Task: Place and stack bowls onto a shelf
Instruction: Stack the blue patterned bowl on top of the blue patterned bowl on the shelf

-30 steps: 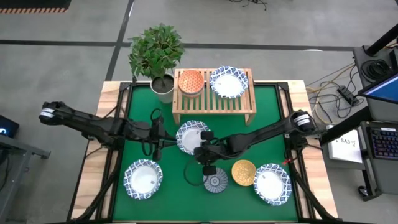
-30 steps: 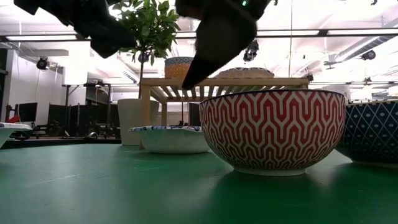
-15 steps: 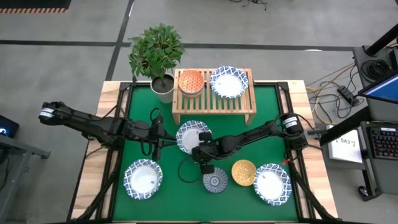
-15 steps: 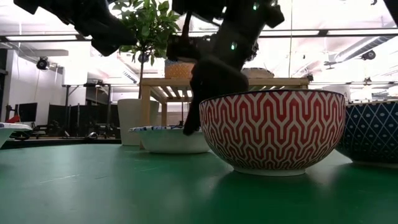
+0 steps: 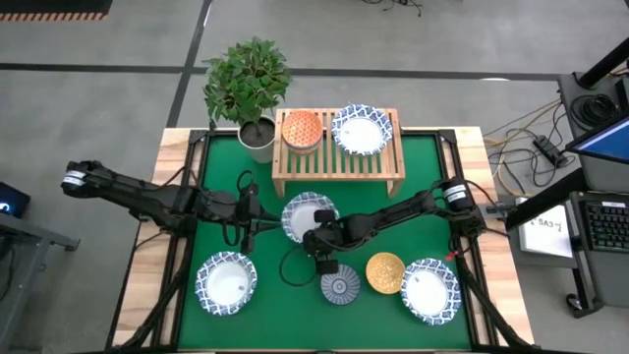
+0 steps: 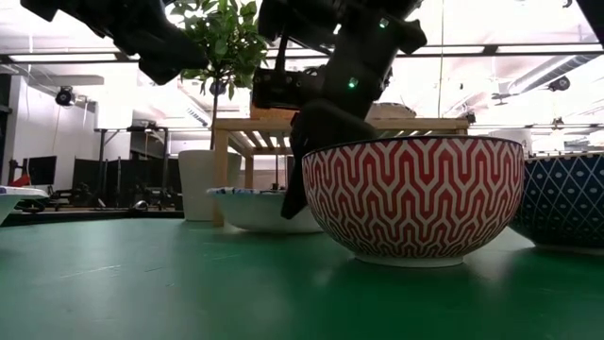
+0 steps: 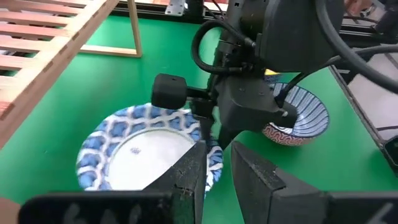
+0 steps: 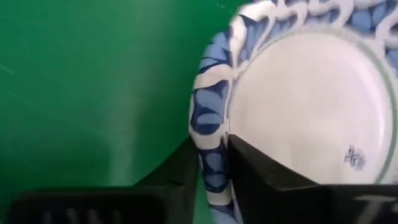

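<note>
A white bowl with a blue patterned rim [image 5: 306,215] sits mid-table in front of the shelf [image 5: 338,157]. My right gripper [image 5: 322,239] is shut on its near rim. The shelf's slatted top carries the orange-red bowl [image 5: 302,129] and another white bowl [image 5: 361,129]. Resting on their bases on the green mat are the grey-blue striped bowl [image 5: 341,287], the yellow-orange bowl [image 5: 384,272] and two more white bowls [image 5: 226,283] [image 5: 429,289]. My left gripper [image 5: 251,216] hovers left of the middle bowl with a narrow gap between its fingers [image 7: 186,177]. The light blue bowl is out of view. My right gripper [image 8: 212,149] pinches the middle white bowl's blue rim [image 8: 208,121] at its near edge, one finger [image 8: 261,174] inside the bowl and one outside. The fingers come from above, slanting down [image 6: 297,184]. Whether the bowl's base is off the mat I cannot tell.
A potted green plant [image 5: 251,84] stands at the table's far left corner beside the shelf. The striped bowl, red-patterned outside [image 6: 415,198], stands just near of my right gripper. Bare green mat lies between the left white bowl and the striped bowl.
My right gripper has come down and toward the table's left onto the middle white bowl's near rim and taken hold of it. The bowl has shifted slightly, and its rim stands a little higher in the low view.
</note>
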`<action>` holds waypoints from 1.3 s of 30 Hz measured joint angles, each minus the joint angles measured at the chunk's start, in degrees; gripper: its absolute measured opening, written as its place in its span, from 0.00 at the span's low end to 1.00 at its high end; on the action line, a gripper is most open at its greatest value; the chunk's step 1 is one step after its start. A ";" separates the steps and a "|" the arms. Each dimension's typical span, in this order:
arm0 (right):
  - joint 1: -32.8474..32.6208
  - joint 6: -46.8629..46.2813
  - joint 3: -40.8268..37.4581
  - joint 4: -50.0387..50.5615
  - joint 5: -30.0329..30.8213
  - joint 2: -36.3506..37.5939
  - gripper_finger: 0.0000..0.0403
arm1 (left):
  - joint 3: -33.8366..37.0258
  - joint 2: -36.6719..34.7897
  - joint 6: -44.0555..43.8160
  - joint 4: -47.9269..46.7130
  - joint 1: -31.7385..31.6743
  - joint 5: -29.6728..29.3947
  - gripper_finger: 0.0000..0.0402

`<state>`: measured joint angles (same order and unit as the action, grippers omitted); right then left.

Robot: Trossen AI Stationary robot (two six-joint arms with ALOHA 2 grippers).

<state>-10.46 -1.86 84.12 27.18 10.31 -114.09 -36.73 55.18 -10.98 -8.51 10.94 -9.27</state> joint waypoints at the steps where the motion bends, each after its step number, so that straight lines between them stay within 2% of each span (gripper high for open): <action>1: 0.00 0.06 0.01 -0.01 -0.27 0.06 0.13 | 0.00 0.00 0.02 0.00 0.00 -0.46 0.14; 4: -0.17 0.65 0.01 -0.02 -0.70 0.29 0.04 | 0.00 0.00 0.00 0.00 0.00 -0.79 0.14; 11: -1.81 0.62 0.74 3.37 -1.58 3.73 0.03 | 0.02 0.00 0.00 0.00 0.00 -0.82 0.14; 23: -7.31 3.68 0.96 4.26 -0.94 19.92 0.03 | 0.07 0.00 0.33 0.47 -0.01 -0.82 0.14; 26: -8.62 5.34 0.96 4.74 3.06 23.92 0.03 | 0.07 0.00 0.61 0.59 0.00 -0.82 0.14; 31: -9.58 8.81 0.96 6.80 13.05 30.17 0.03 | 0.07 0.00 0.63 1.00 0.00 -0.82 0.14; 36: -8.61 11.92 0.96 10.33 22.93 34.62 0.03 | 0.07 0.00 0.65 1.00 0.00 -0.82 0.14; 39: -6.83 13.34 0.94 11.37 25.87 36.66 0.03 | 0.07 0.00 1.07 1.06 -0.01 -0.82 0.14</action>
<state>-17.29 11.48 85.06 38.55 36.18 -77.43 -36.67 55.18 -9.91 -7.45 10.93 -10.09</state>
